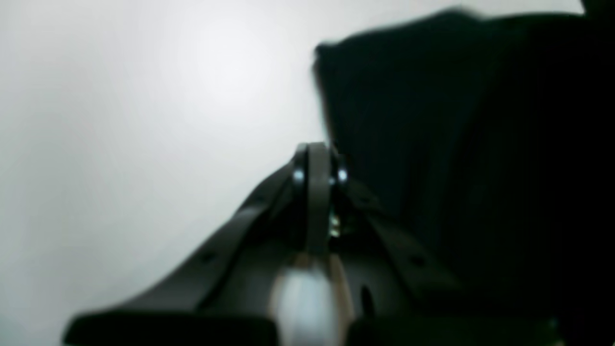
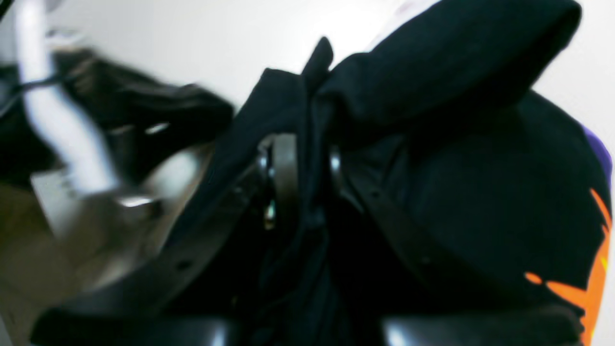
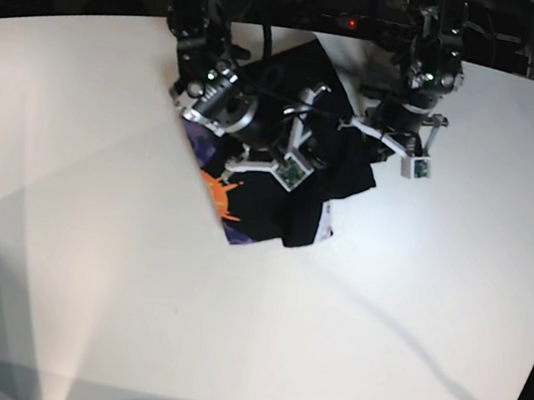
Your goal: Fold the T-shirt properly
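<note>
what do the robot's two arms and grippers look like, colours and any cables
Both arms are black, jointed metal. The left gripper has dark, slim fingers with shiny screws near the tips. The right gripper has the same dark build, with holes along its linkage bars. In the base view each wrist carries a white bracket holding a small green board, and thin black cables run along the right arm.
</note>
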